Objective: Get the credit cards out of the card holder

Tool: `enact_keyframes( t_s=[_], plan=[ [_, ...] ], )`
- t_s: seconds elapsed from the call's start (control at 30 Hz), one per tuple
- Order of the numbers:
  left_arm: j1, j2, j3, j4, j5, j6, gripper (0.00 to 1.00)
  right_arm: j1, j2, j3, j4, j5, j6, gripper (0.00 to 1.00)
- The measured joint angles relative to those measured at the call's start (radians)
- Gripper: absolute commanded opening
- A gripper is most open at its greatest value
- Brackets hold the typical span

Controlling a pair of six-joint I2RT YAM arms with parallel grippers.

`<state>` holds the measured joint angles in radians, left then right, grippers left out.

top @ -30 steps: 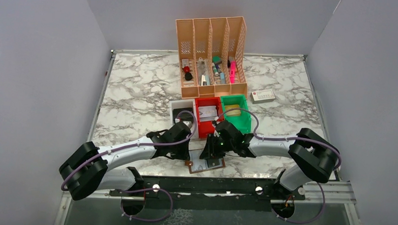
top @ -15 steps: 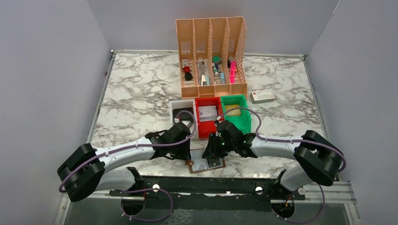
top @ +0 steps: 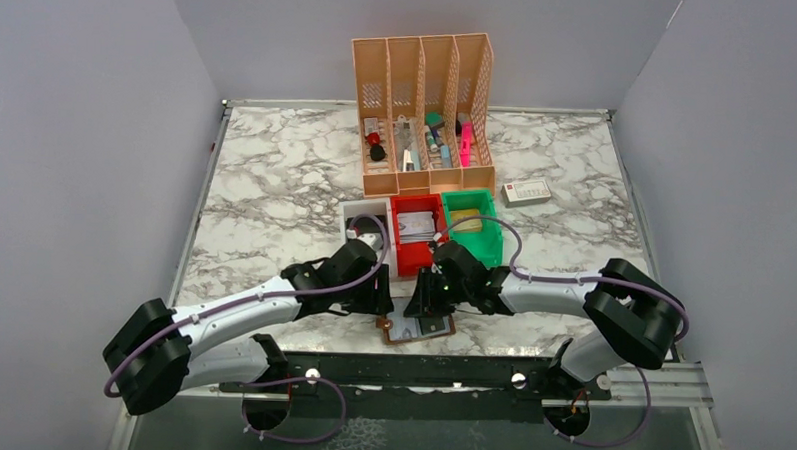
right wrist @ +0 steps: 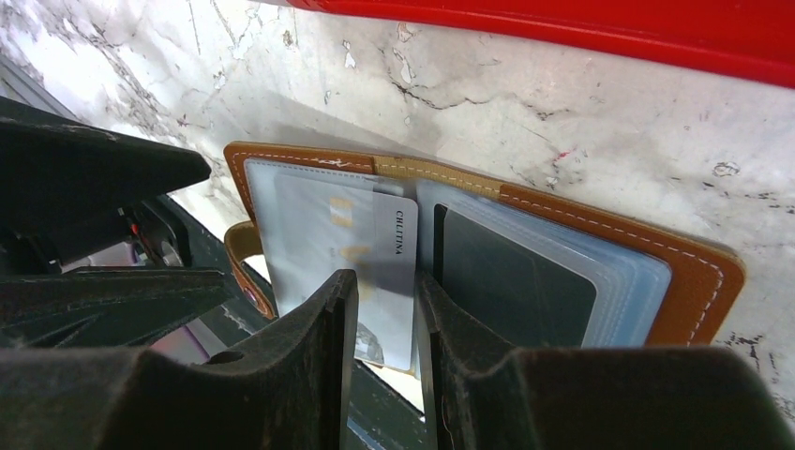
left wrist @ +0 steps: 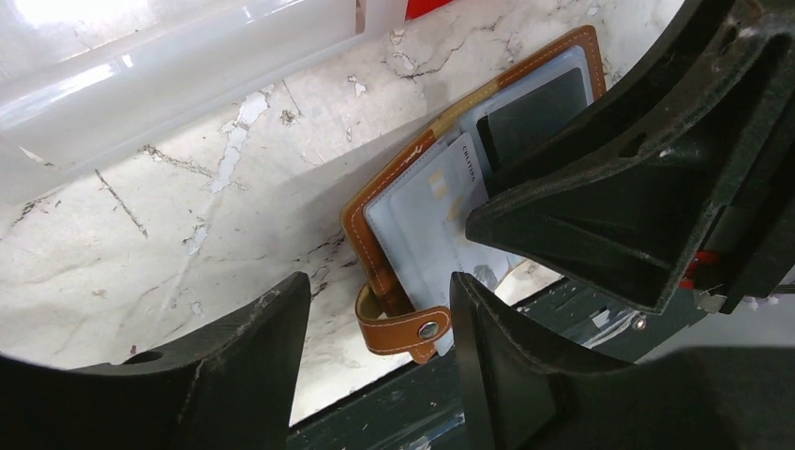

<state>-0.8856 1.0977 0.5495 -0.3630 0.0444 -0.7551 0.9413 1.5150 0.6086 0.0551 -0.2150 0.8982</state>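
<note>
The brown card holder point(top: 417, 329) lies open at the table's front edge, its grey plastic sleeves facing up. A pale credit card point(right wrist: 319, 234) sticks partly out of a sleeve on the left page, and a dark card fills the right page point(right wrist: 516, 281). My right gripper point(right wrist: 386, 279) is tipped down onto the holder near its fold, jaws a narrow gap apart with the pale card's edge under the gap. My left gripper point(left wrist: 380, 286) stands open just left of the holder, with the snap strap point(left wrist: 403, 330) loose between its fingers.
White point(top: 360, 222), red point(top: 405, 260) and green point(top: 486, 250) bins stand just behind the holder. An orange file organizer point(top: 423, 116) is further back, and a white box with a red end point(top: 527, 192) lies at the back right. A black rail point(top: 409, 370) runs along the front edge.
My left gripper has opened from shut and let go of the holder's strap side. The right gripper has stayed on the holder with the same narrow gap.
</note>
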Motion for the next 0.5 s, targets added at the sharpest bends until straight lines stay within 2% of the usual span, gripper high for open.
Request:
enact_keyframes(
  t_s=[0.17, 0.37, 0.5],
  plan=[
    [0.0, 0.025, 0.0, 0.011, 0.015, 0.003, 0.44, 0.0, 0.0, 0.0, 0.001, -0.001, 0.001, 0.35],
    [0.0, 0.06, -0.01, 0.024, 0.026, 0.005, 0.2, 0.0, 0.0, -0.001, 0.006, -0.003, 0.014, 0.39],
    [-0.007, 0.111, -0.021, 0.026, 0.034, 0.009, 0.11, 0.0, 0.0, -0.002, 0.012, -0.006, 0.031, 0.42]
  ],
)
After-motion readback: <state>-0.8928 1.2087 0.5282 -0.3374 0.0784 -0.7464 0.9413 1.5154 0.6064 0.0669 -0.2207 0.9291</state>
